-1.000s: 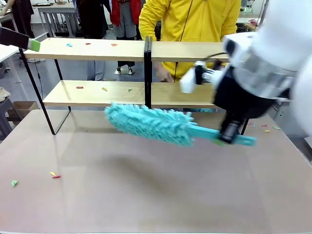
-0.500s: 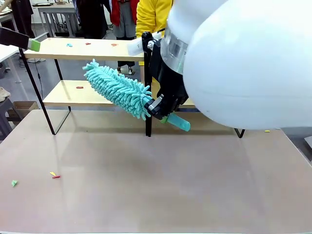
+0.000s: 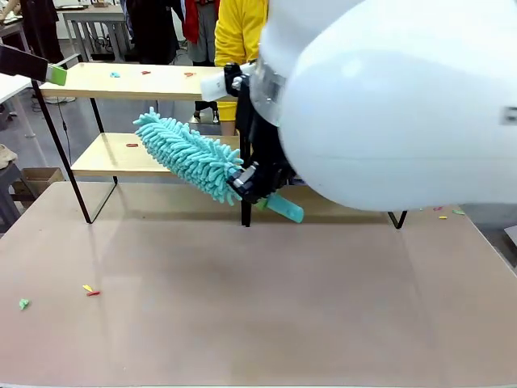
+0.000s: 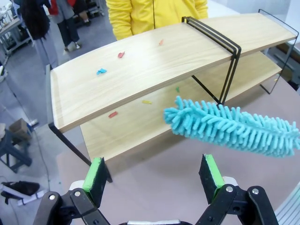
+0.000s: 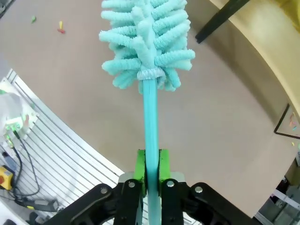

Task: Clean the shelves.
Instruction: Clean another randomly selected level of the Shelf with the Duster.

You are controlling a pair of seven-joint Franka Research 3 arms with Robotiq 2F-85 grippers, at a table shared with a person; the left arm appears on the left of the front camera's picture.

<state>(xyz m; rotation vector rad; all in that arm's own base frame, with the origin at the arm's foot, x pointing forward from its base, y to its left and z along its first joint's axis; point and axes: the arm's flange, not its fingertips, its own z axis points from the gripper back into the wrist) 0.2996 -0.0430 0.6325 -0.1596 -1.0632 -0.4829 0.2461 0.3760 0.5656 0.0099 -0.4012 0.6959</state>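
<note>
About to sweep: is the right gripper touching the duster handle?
Touching. The right wrist view shows the right gripper shut on the duster handle, pressed against it on both sides with no gap.

Glossy white, rounded right arm [image 3: 388,105] with a silver wrist band; black left claw [image 4: 153,172] with green pads [image 4: 96,174] and silver screws.
</note>
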